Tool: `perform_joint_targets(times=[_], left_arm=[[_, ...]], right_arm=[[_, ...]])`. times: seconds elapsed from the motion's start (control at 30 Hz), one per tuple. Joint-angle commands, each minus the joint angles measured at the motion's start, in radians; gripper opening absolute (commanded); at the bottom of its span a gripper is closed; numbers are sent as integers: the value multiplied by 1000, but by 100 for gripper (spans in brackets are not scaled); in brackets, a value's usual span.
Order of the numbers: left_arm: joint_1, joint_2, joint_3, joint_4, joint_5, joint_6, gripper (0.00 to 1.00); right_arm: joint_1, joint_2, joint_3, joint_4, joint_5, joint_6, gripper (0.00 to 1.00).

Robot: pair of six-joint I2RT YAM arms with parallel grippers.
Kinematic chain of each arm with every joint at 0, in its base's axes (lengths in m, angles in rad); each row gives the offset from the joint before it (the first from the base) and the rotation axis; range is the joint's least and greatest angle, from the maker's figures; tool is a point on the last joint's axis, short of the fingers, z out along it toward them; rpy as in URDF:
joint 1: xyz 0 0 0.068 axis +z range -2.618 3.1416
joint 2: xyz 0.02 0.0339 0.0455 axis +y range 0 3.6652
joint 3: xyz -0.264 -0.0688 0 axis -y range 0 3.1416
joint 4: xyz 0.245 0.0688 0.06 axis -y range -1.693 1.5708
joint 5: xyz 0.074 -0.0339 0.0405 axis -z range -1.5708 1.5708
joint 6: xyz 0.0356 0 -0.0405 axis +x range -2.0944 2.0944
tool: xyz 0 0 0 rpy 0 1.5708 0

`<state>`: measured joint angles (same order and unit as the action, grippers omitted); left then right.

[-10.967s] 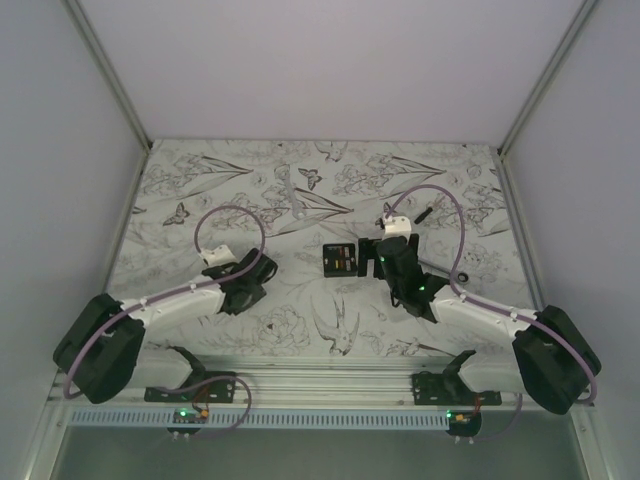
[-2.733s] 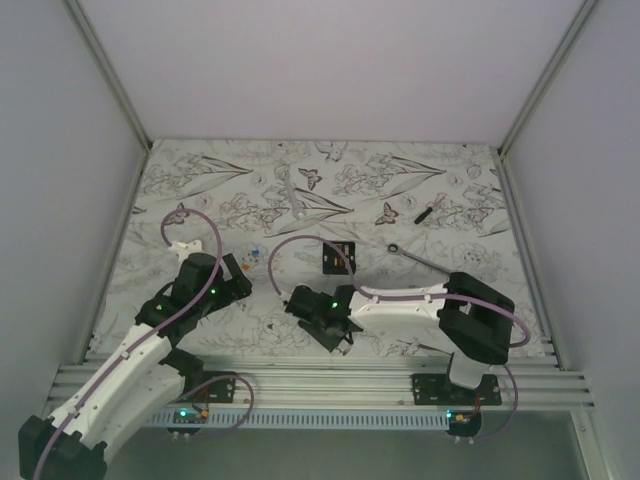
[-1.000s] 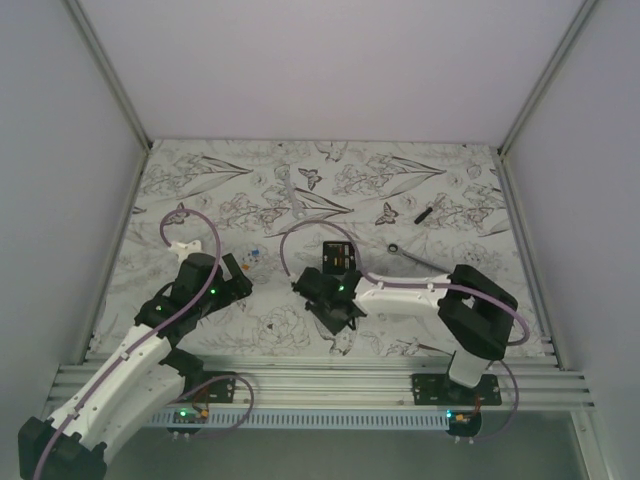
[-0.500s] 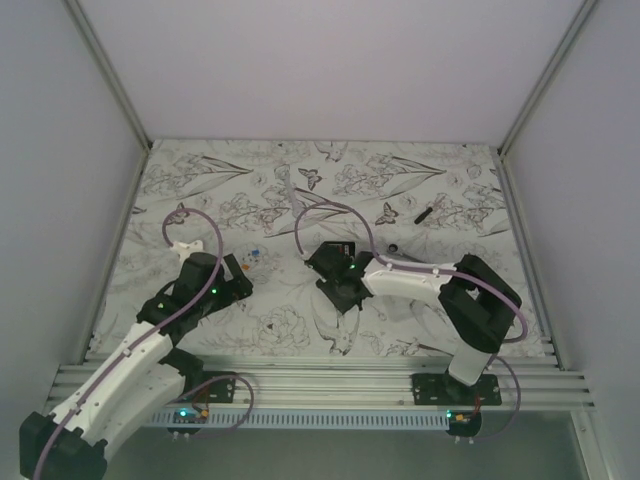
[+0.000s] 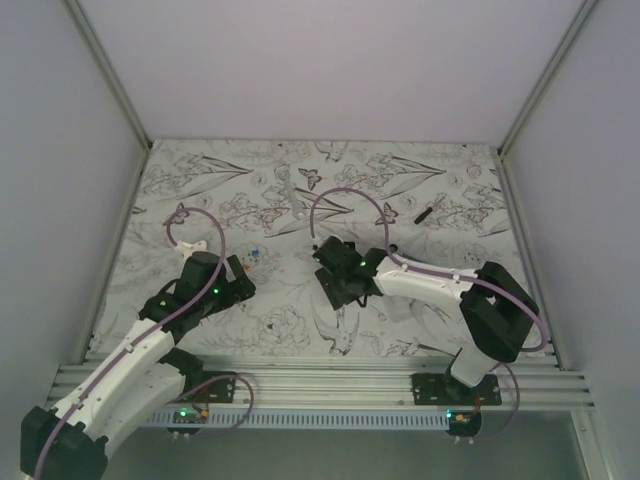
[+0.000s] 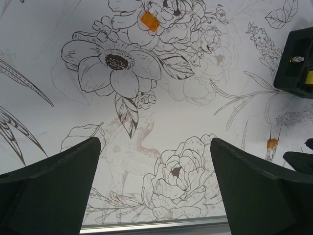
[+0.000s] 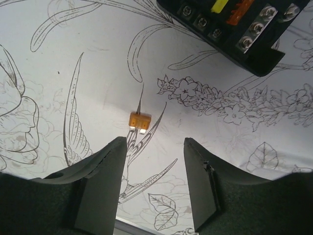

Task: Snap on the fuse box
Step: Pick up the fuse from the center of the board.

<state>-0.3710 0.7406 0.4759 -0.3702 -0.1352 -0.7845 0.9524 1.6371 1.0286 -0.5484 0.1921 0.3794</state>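
Two arms are hanging over the flower-print table (image 5: 200,180) right now, and neither one is carrying anything.

The right gripper (image 7: 154,142) is hovering low around the middle of the table with its fingers sitting partway apart, and nothing is pinched between them. A tiny orange fuse (image 7: 139,120) is lying flat on the table just ahead of the gap, not touching either finger. The fuse box (image 7: 234,24) is sitting a bit further out and off to the right in the right wrist view, clear of the fingers. It's showing a row of screw terminals plus a yellow and an orange piece inside. From the top camera the right wrist is covering most of the box, so I can't tell much about it from there.

The left gripper (image 6: 154,142) is hanging nearer the table's left edge with its fingers spread as wide as they go, just bare table between them. Its camera is catching a corner of the fuse box at the far right of its view, well away from the fingers. Another loose orange fuse (image 6: 149,20) is lying out ahead of it.

A short black stick (image 5: 425,212) is sitting over toward the far right corner.
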Motion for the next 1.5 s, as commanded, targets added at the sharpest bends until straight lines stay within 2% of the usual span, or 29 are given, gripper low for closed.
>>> perform_joint_targets(times=[0.0,0.33,0.67,1.1,1.47], left_arm=[[7,2,18,-5,19,23,100],[7,-9,13,-5,26,30,100],[7,-18,10,-2,28,33,100],[7,-25,7,-1,31,34,100],[7,-24,9,2,35,33,100]], right_arm=[[0,18,13,6,-26,89,57],[0,126,120,-50,-48,115,56],[0,201,185,-125,-23,159,45],[0,220,182,-122,11,183,45],[0,240,147,-93,-32,180,36]])
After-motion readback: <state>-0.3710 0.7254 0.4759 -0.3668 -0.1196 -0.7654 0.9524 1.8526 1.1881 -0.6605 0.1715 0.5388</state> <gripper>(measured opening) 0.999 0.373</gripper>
